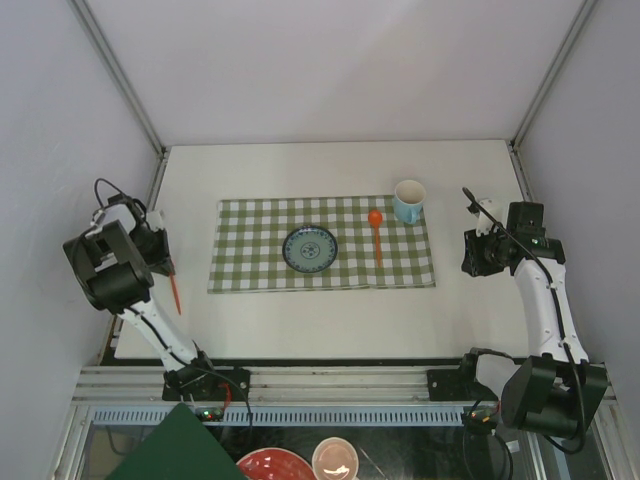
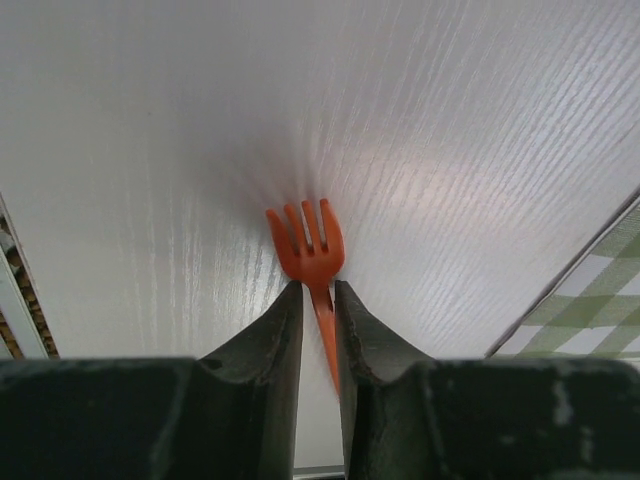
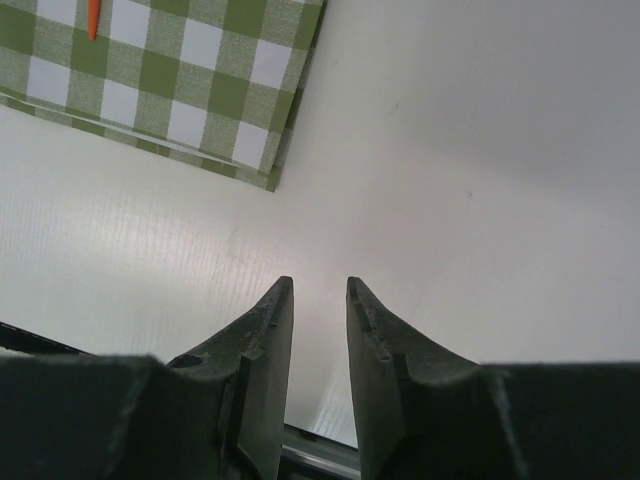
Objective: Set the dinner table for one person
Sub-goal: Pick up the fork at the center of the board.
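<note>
An orange fork (image 1: 176, 292) lies on the dinner table (image 1: 300, 320), left of the green-and-white checked cloth (image 1: 250, 262). My left gripper (image 1: 168, 265) stands over its upper end. In the left wrist view the jaws have closed to a narrow slot on the fork's neck (image 2: 308, 250), the tines sticking out past the left gripper's (image 2: 318, 285) tips. On the cloth sit a blue patterned plate (image 1: 309, 249), an orange spoon (image 1: 376, 235) and a light-blue cup (image 1: 408, 201). My right gripper (image 1: 470, 200) hovers right of the cloth, open (image 3: 320, 282), with nothing in it.
The cloth's corner (image 3: 180, 70) with the spoon's handle tip (image 3: 93, 18) shows in the right wrist view. Below the table's front rail are a red bowl (image 1: 272, 465), a pink bowl (image 1: 335, 458) and a dark green board (image 1: 175, 450). White walls enclose the table.
</note>
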